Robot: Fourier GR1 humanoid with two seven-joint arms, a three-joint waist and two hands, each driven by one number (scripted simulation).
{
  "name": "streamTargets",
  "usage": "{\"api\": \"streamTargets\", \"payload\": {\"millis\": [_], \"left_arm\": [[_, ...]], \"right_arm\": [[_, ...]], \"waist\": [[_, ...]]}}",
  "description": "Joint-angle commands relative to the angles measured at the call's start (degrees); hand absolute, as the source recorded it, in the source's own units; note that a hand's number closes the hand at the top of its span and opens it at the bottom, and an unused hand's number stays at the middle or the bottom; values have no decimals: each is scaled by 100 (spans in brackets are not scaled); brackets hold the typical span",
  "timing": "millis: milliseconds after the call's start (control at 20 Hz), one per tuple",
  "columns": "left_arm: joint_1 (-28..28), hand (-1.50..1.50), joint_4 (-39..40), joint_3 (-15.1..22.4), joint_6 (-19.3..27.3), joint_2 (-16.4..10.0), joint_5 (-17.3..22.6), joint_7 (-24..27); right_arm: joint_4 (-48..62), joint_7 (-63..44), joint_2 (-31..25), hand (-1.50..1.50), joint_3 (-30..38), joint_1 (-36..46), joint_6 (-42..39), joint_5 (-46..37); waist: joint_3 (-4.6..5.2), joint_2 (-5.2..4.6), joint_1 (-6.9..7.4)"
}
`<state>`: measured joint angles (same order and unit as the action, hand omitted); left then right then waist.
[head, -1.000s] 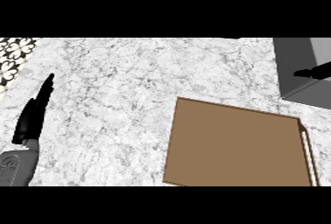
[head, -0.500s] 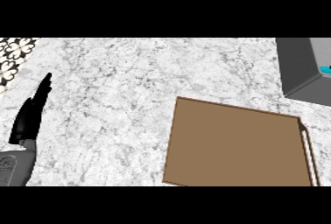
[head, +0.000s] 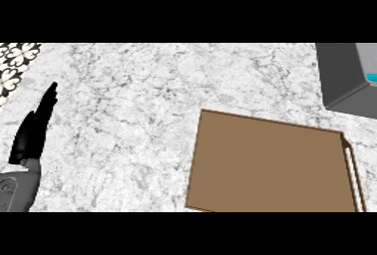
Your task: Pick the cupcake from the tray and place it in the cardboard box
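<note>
The cardboard box (head: 273,164) lies open on the marble counter at the lower right, its brown inside bare. The grey tray (head: 340,74) shows at the upper right corner, cut off by the view's edge. A small turquoise bit (head: 372,77) peeks in at the tray's right edge; I cannot tell whether it is the cupcake. My left hand (head: 33,130) rests at the far left, fingers straight and pointing up, holding nothing. My right hand is out of view.
A black-and-white patterned surface (head: 15,64) borders the counter's top left corner. Marble counter (head: 125,114) stretches between my left hand and the box.
The black right hand seen over the tray at the right edge one second ago has left the view. A turquoise bit now shows there. My left hand has stayed put.
</note>
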<state>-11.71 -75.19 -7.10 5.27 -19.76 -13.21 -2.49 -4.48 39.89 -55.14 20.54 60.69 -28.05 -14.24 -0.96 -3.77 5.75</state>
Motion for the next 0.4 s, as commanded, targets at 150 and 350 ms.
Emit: {"api": "streamTargets", "payload": {"millis": [150, 350], "left_arm": [[36, 0, -48, -89, -29, -57, 71, 25], [52, 0, -12, -64, 15, 20, 59, 15]], "right_arm": [[-52, 303, -451, -150, 55, -336, -786, 66], [-244, 443, -466, -150, -106, -575, -806, -73]], "waist": [[-35, -19, -23], [-49, -48, -71]]}}
